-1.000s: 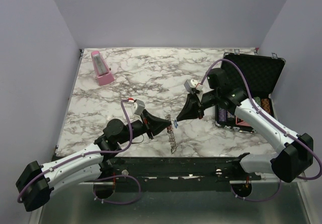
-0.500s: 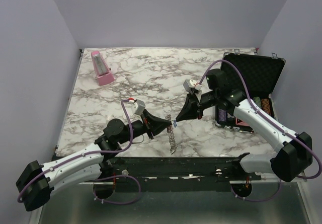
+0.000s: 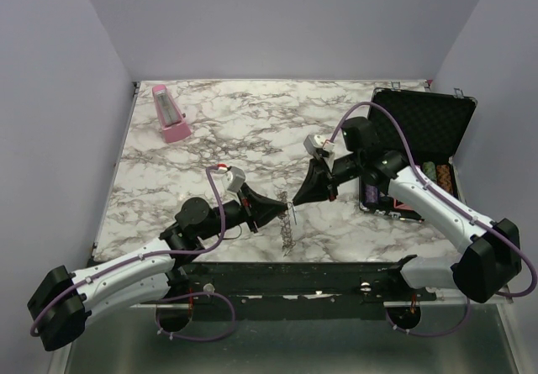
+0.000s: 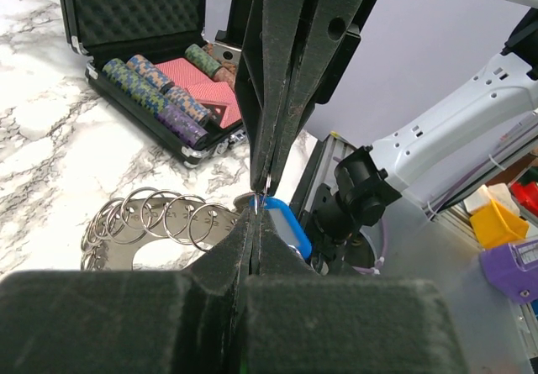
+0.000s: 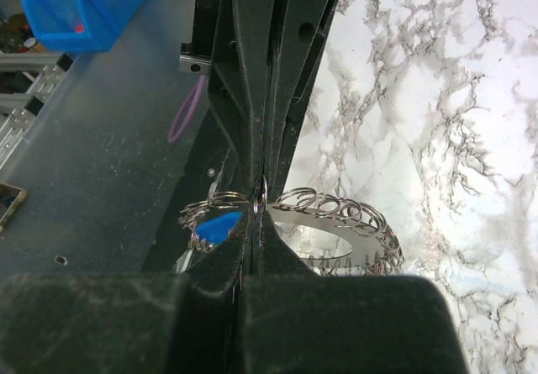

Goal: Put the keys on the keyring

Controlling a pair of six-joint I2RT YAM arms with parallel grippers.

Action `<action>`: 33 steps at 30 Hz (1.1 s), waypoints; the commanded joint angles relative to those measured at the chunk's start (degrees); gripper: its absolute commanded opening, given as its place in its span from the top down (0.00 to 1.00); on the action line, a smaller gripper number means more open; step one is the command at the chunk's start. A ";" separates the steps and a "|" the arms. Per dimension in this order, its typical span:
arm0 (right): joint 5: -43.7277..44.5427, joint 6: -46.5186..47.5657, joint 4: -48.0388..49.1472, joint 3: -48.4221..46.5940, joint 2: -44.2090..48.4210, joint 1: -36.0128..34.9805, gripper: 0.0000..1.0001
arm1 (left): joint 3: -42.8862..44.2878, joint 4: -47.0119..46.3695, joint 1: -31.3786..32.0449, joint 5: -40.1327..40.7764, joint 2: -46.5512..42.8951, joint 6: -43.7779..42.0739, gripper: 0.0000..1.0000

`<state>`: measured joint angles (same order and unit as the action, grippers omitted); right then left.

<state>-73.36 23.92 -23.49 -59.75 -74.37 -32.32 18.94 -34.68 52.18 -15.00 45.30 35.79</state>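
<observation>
My two grippers meet tip to tip above the table's front edge. My left gripper point(image 3: 283, 211) is shut on a small split ring of the keyring point(image 3: 288, 233), a flat grey toothed ring with several wire rings that hangs below the tips. The keyring also shows in the left wrist view point(image 4: 151, 223) and the right wrist view point(image 5: 345, 223). My right gripper point(image 3: 295, 199) is shut, and a key with a blue head point(image 4: 287, 228) sits at its tip, touching the split ring point(image 5: 262, 196). The blue key also shows in the right wrist view point(image 5: 215, 228). Other keys are out of view.
An open black case point(image 3: 420, 151) with stacked round chips point(image 4: 155, 88) and red cards stands at the right. A pink metronome point(image 3: 171, 115) stands at the back left. The table's front edge point(image 3: 252, 263) lies just below the grippers.
My right gripper has moved left with the blue key until its tip meets the left gripper's tip. The left gripper and the hanging keyring have barely moved.
</observation>
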 commanded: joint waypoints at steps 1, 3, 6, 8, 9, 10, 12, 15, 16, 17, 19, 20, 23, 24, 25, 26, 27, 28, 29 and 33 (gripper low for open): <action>-0.99 -1.69 2.13 0.86 -0.69 -0.56 1.00 | 1.72 -4.52 -0.24 -1.87 -0.38 -0.90 1.00; -0.56 -1.69 2.13 0.86 -0.69 -0.56 1.00 | 1.80 -4.26 -0.24 -1.96 -0.91 -1.07 1.00; -0.55 -1.69 2.04 0.86 -0.69 -0.56 1.00 | 1.72 -3.47 -0.33 -1.96 -1.61 -1.42 1.00; -0.64 -1.86 2.30 0.86 -0.60 -0.56 0.99 | 1.54 -3.56 -0.50 -2.13 -2.06 -1.34 1.00; -1.16 -1.77 2.30 1.03 -0.69 -0.56 1.00 | 1.54 -3.47 -0.50 -2.22 -2.14 -1.51 1.00; -1.86 -1.34 1.96 0.95 -0.60 -0.47 1.00 | 1.63 -2.95 -0.50 -2.31 -2.32 -1.86 1.00; -4.06 0.41 0.38 0.51 -0.60 -0.56 1.00 | 1.98 -1.02 -0.50 -2.49 -2.58 -3.26 1.00; -5.56 4.01 -2.96 -0.46 -0.43 -0.56 1.00 | 1.98 1.54 -1.12 -3.36 -3.29 -5.28 1.00; -5.48 4.64 -3.67 -0.81 -0.43 -0.56 1.00 | 1.89 2.76 -1.29 -3.54 -3.63 -6.25 1.00; -5.48 5.08 -4.11 -0.90 -0.34 -0.47 1.00 | 2.07 4.86 -1.38 -3.54 -3.90 -7.48 1.00; -5.13 5.69 -4.99 -1.34 -0.16 -0.47 1.00 | 1.80 6.81 -2.00 -4.06 -4.78 -8.71 1.00; -4.60 5.70 -4.90 -1.34 -0.08 -0.47 1.00 | 1.46 7.16 -2.26 -4.42 -5.22 -9.24 1.00; -3.02 5.17 -4.12 -0.99 -0.25 -0.38 1.00 | 0.66 7.43 -2.70 -5.12 -6.97 -10.39 1.00; -2.75 4.82 -3.68 -0.73 -0.34 -0.47 1.00 | 0.49 7.34 -2.70 -5.73 -7.33 -11.00 1.00; -2.75 4.82 -3.50 -0.55 -0.43 -0.47 1.00 | 0.48 7.17 -2.70 -6.35 -7.42 -11.53 1.00; -2.92 4.82 -3.32 -0.37 -0.51 -0.47 1.00 | 0.31 6.73 -2.70 -7.22 -7.68 -12.05 1.00; -2.93 4.99 -3.32 -0.28 -0.43 -0.38 0.99 | 0.31 6.20 -2.70 -8.01 -7.68 -12.58 1.00; -3.01 5.43 -3.41 -0.20 -0.51 -0.47 1.00 | 0.22 5.50 -2.70 -8.72 -7.68 -13.11 1.00; -2.93 6.22 -4.02 -0.28 -0.43 -0.47 1.00 | 0.13 4.63 -2.70 -9.33 -7.68 -13.46 1.00; -3.01 9.29 -6.04 -0.72 -0.51 -0.47 1.00 | 0.40 3.65 -2.79 -9.60 -6.63 -13.56 1.00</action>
<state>-76.34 29.71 -26.83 -59.61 -74.59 -32.47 19.03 -26.79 49.60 -21.71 38.44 24.12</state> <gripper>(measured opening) 0.007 0.006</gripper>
